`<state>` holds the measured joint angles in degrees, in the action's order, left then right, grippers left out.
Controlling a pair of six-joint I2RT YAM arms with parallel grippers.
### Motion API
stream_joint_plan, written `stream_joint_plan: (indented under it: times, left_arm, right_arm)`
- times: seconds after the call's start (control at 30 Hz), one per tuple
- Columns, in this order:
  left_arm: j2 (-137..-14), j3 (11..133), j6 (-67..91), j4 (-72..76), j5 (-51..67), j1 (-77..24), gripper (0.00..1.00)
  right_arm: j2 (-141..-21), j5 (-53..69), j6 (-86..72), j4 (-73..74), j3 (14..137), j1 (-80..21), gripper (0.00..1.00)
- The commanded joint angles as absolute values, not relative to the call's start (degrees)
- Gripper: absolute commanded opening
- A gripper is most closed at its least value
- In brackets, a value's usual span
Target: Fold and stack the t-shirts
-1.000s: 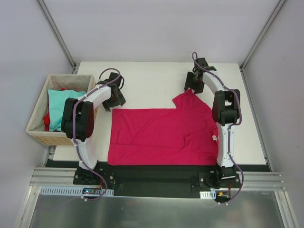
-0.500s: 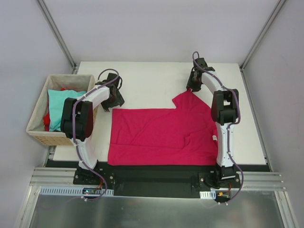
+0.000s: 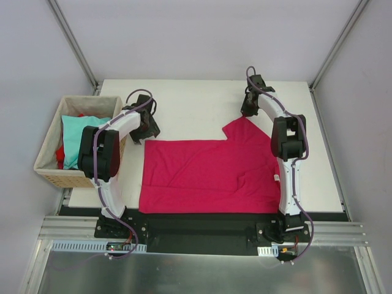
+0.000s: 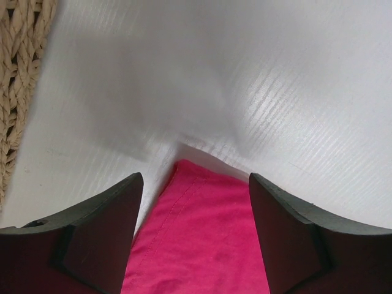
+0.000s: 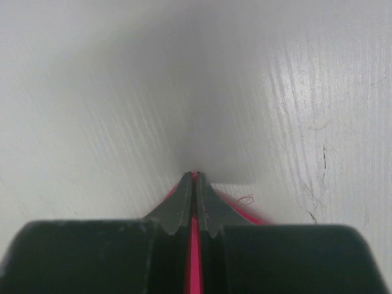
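We have the left gripper [image 4: 195, 181] down low, jaws wide apart. Our right gripper [image 5: 195, 177] is pinched tight, arm extended far forward.

From above, the right hand [image 3: 248, 111] is too small to show its fingertips; its own wrist covers the sleeve tip of the crimson t-shirt [image 3: 208, 174] beneath it. The right wrist camera shows only a thin crimson sliver between that hand's pressed-together fingers [image 5: 180, 205], the rest of the cloth hidden behind them, the surface [image 5: 92, 92] ahead blurred. The left hand [image 3: 148, 127] leaves the shirt corner beside its fingers in view; close up, its fingers and the cloth between them are cut off at the bottom edge. Left of that hand, the wicker basket [image 3: 46, 166] runs out of the close view, and its teal t-shirt [image 3: 78, 138] buries all but a scrap of the red t-shirt [image 3: 60, 154].
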<state>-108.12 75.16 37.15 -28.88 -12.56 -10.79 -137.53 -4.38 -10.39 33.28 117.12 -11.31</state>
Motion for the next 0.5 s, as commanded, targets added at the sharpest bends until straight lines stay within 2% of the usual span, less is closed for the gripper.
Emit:
stream_joint_plan:
  times: [0.0, 0.17, 0.37, 0.47]
  left_arm:
    - [-108.81, 76.02, 36.39, -29.18, -12.30, -9.76, 0.70]
    - [-109.77, 76.81, 36.83, -29.18, -12.48, -8.88, 0.67]
    - [-110.31, 77.78, 37.35, -29.18, -12.04, -8.61, 0.55]
    - [-109.08, 76.64, 37.88, -29.18, -11.08, -8.61, 0.54]
  right_arm:
    - [-137.47, -6.15, -9.67, 33.31, 119.27, -11.95, 0.01]
    - [-135.79, -5.80, -8.09, 32.61, 119.36, -11.95, 0.01]
    - [-135.26, -5.89, -7.91, 32.69, 118.74, -11.95, 0.01]
    - [-135.18, -6.06, -8.26, 32.87, 118.48, -11.95, 0.01]
